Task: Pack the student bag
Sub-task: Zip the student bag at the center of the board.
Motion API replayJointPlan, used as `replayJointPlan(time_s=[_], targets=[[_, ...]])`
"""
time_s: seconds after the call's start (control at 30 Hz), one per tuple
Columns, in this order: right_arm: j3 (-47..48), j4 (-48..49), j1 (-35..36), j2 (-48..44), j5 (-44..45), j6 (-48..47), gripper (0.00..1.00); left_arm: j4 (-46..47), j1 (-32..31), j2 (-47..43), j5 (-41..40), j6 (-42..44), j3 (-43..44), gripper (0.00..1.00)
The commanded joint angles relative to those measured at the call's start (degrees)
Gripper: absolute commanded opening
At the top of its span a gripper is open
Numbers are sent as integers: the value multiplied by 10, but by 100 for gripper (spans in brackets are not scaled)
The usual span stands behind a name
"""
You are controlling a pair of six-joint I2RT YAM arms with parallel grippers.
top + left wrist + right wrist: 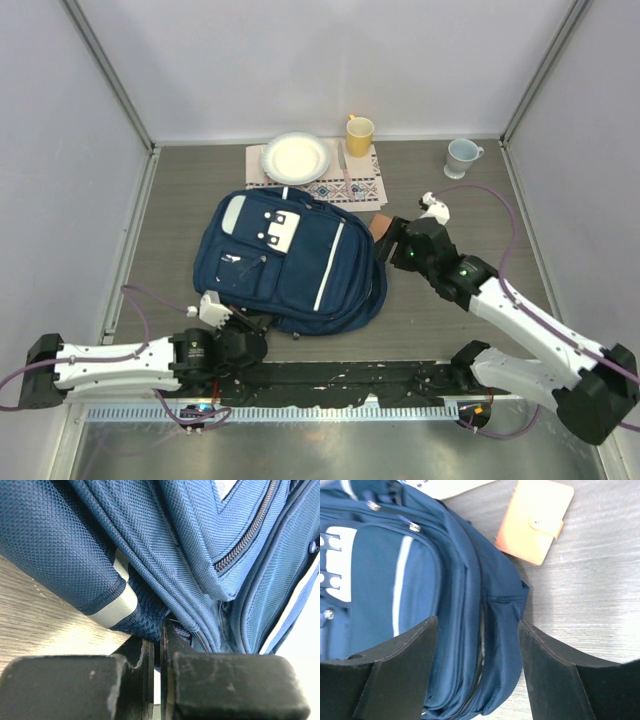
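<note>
Left gripper [159,637] narrowed to a thin slit, tips against the near lower edge of the student bag [290,255]; unclear whether any fabric pinched. Right gripper [477,625] spread wide, poised above the bag's right side, over a zipper seam. Navy bag flat on the middle of the table [450,310], front pockets up. Just beside its right edge, an orange wallet [534,520]. Beyond the bag, a patterned cloth [355,188] bearing a white plate [296,157], with a yellow cup [359,133] at its far edge. Well apart to the right, a pale blue mug [461,157].
</note>
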Motion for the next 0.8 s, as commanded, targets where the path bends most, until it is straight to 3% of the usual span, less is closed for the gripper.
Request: replayJointPlan(time_s=[0.0,0.13,0.17,0.27,0.5,0.7,0.77], targets=[[22,-11,6,-92,-47,-26,70,-10,2,8,-82,13,53,0],[-19,9,84,-141,-78,11,65,5,2,22,-90,73,86,0],[-30,8,155,-142,-60,32,63,9,2,25,-91,83,97,0],[-45,15,305,-133,62,86,62,12,2,32,-92,92,111,0],[-17,72,542,-24,292,131,59,39,2,24,-78,107,103,0],[53,42,631,80,430,170,60,19,2,13,-77,110,114,0],[49,73,642,94,428,174,60,19,2,9,-79,111,114,0]])
